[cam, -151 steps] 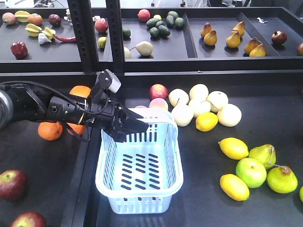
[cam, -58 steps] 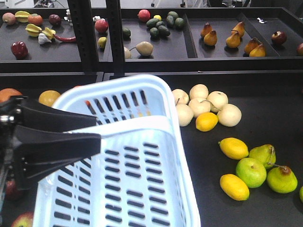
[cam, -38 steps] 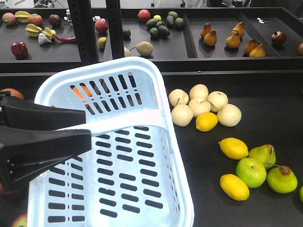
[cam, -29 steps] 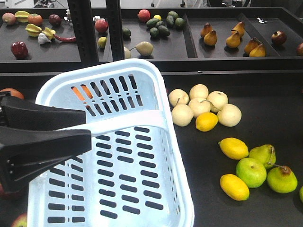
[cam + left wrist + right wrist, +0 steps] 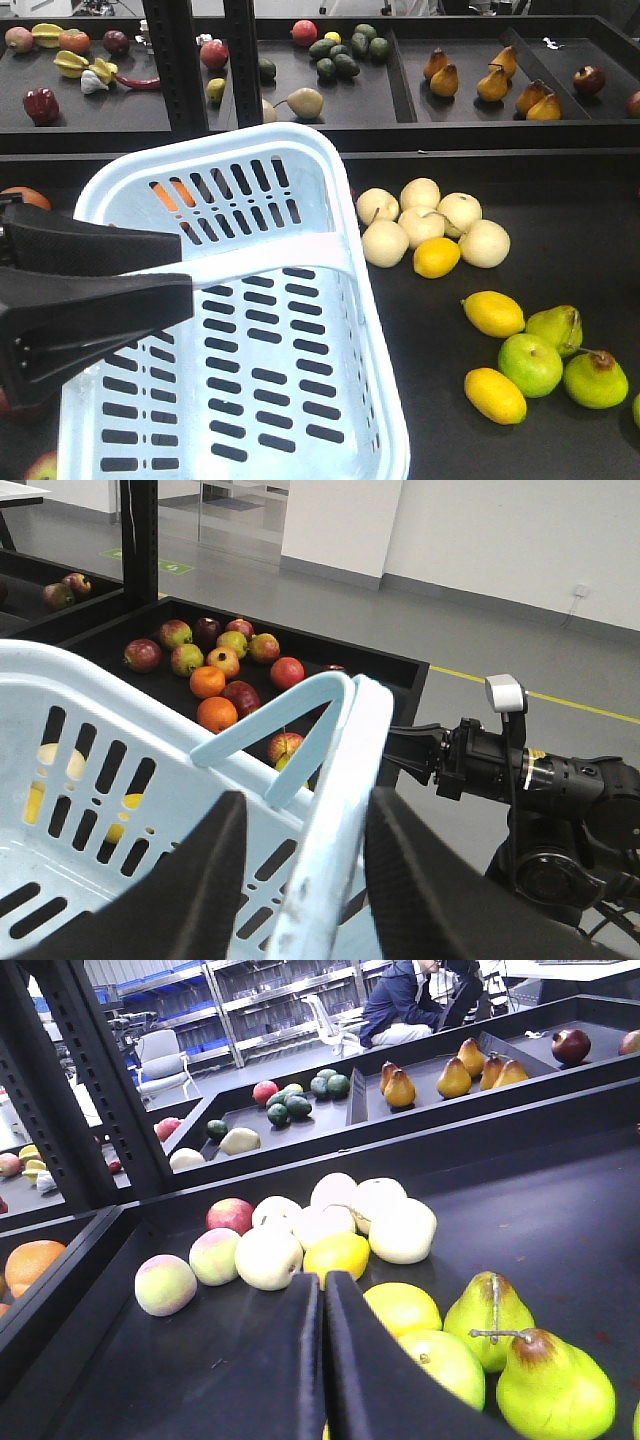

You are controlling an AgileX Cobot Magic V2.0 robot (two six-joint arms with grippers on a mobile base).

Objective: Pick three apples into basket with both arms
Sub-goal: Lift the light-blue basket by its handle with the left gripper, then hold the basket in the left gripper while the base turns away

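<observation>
The pale blue basket [image 5: 270, 258] hangs tilted in the air, close to the front camera, and is empty. My left gripper [image 5: 198, 278] is shut on its left rim, with the rim [image 5: 330, 820] between the two black fingers [image 5: 205, 880]. Several dark red apples [image 5: 242, 696] lie with oranges in the black tray beyond the basket. In the front view two apples' edges show, at the bottom left. My right gripper [image 5: 322, 1280] is shut on nothing, low over the right tray near the lemons. The right arm [image 5: 500, 770] is clear of the basket.
Pale round fruit [image 5: 425, 225], lemons [image 5: 493, 313] and green pears [image 5: 560, 365] lie in the right tray. Peaches [image 5: 166, 1284] sit to the left of the right gripper. Oranges [image 5: 208, 682] lie among the apples. Black uprights [image 5: 175, 70] and a fruit shelf [image 5: 340, 55] stand behind.
The basket stood on the table with the left gripper at its rim; it is now raised and tilted near the camera. Over the last half second it has hardly moved.
</observation>
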